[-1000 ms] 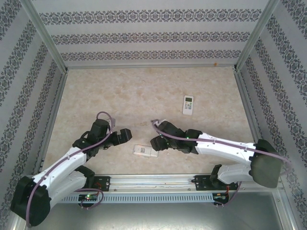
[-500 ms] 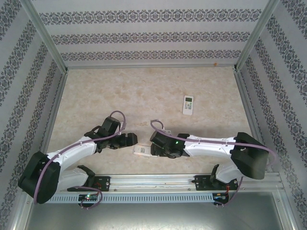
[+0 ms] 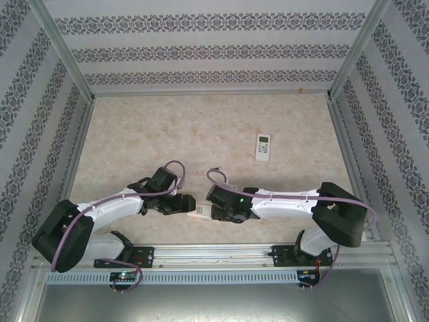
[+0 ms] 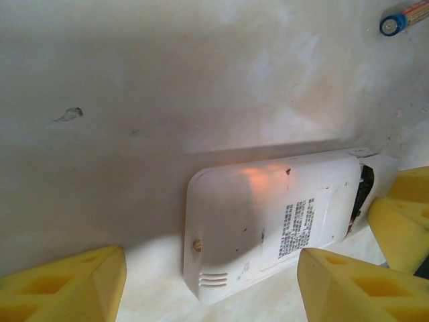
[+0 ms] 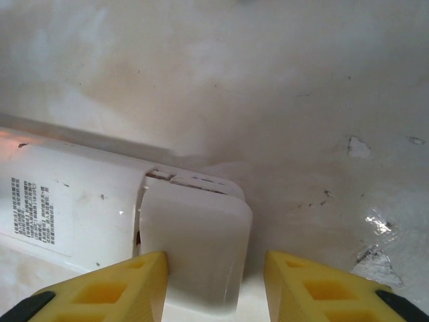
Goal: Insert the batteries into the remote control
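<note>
The table (image 3: 201, 127), a pale marbled slab, sits inside patterned walls (image 3: 214, 50). Both arms reach inward along its near edge: the left arm (image 3: 114, 208) from the left and the right arm (image 3: 288, 200) from the right, so their wrists almost meet.

Between them lies the remote (image 3: 199, 212), white and back up, with a printed label. A second remote (image 3: 263, 146) lies face up farther back on the right, well apart from both arms.

The left gripper (image 3: 186, 204) is at the remote's left end. In the left wrist view its jaws stand spread. One yellow finger (image 4: 64, 285) is clear of the remote (image 4: 268, 225), and the other is at its lower edge. Nothing is pinched.

The right gripper (image 3: 214, 211) is at the remote's other end. In the right wrist view it (image 5: 216, 265) straddles the cover (image 5: 194, 241), a small white plate sitting askew on that end of the remote (image 5: 67, 201). One finger (image 5: 107, 285) touches the cover's edge, while the other stands just beside it with a thin gap, so the jaws are apart and not clamped. A dark slit shows between cover and body.

One battery (image 4: 397, 21), a thin cylinder with a blue end and an orange side, lies on the table beyond the remote, apart from it and from both grippers.
</note>
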`<control>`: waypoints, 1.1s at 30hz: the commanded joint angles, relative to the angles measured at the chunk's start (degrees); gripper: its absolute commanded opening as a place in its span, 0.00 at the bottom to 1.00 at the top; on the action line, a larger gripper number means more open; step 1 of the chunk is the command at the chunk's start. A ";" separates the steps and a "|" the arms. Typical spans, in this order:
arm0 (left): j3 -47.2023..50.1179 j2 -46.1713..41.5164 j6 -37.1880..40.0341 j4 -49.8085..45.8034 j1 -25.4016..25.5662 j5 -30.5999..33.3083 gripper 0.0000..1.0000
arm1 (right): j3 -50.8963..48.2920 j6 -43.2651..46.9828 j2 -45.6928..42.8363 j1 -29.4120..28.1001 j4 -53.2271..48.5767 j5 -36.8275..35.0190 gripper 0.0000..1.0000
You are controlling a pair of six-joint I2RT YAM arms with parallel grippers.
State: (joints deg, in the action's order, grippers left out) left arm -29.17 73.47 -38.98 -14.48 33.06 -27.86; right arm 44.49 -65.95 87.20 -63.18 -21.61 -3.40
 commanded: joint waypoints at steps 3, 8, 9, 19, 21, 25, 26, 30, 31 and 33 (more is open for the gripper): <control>-0.26 2.61 1.19 -0.35 1.48 -0.97 0.63 | -0.18 -2.68 1.95 -0.45 -2.33 -1.68 0.43; -0.59 4.47 2.35 0.28 1.74 -1.50 0.55 | 1.30 -2.63 2.51 -0.12 -2.20 -2.24 0.38; -0.81 4.97 2.90 0.35 1.83 -1.86 0.54 | 1.92 -2.48 2.75 -0.02 -2.04 -2.01 0.37; -2.69 12.58 7.66 -2.70 2.42 2.04 0.48 | 2.64 -2.09 1.90 5.18 -0.60 -1.38 0.35; -2.90 13.10 8.29 -3.34 2.38 4.12 0.47 | 3.06 -1.64 1.19 5.67 -1.39 -0.79 0.35; -3.10 13.14 8.66 -2.25 2.36 4.66 0.45 | 2.62 -1.55 0.52 7.11 -1.11 0.81 0.35; -3.17 13.27 8.70 -2.09 2.37 4.65 0.45 | 2.68 -1.40 0.53 7.55 -1.09 1.50 0.35; -3.44 13.19 8.89 -1.66 2.36 4.24 0.43 | 3.97 0.15 1.31 7.81 -1.91 2.27 0.36; -3.48 13.19 8.77 -1.55 2.36 4.09 0.43 | 4.19 0.29 1.73 7.80 -1.87 2.71 0.36; -3.50 13.20 8.51 -1.41 2.38 3.68 0.43 | 4.12 0.35 2.61 7.72 -1.13 4.30 0.36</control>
State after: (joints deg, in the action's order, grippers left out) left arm -35.14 81.91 -31.75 -20.56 33.39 -27.14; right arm 47.20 -66.94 88.73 -55.27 -22.39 -0.34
